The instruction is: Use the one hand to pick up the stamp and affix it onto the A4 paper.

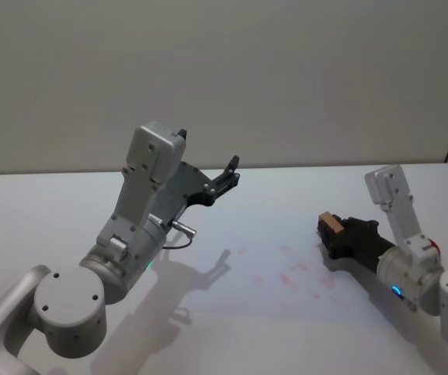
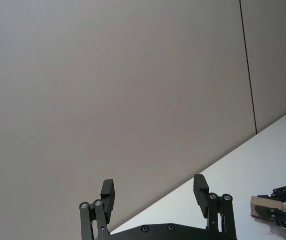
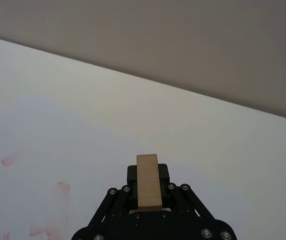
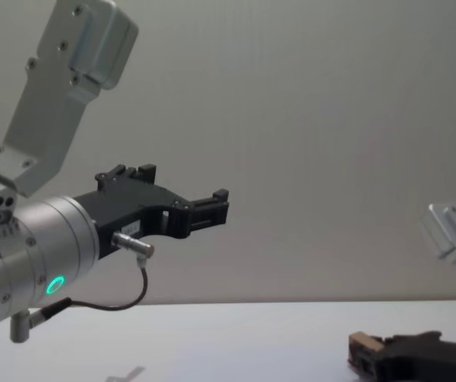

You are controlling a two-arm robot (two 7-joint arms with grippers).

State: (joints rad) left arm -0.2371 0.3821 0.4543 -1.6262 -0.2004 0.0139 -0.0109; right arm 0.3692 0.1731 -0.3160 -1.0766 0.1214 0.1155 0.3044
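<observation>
The right gripper sits low over the white table on the robot's right side, its two black fingers closed on a small wooden stamp. The stamp is a pale tan block pinched between the fingers, with one end sticking out past their tips. From the chest view the block lies close to level, just above the table top; whether it touches the surface cannot be told. Just beside it, toward the middle of the table, lies the sheet of paper, whose edges hardly stand out from the white top. Several faint red marks are spread over the paper near the gripper. The left gripper is held high in the air on the robot's left, well apart from the stamp and the paper. Its fingers are spread wide with nothing between them, and they point toward the grey wall behind the table.
</observation>
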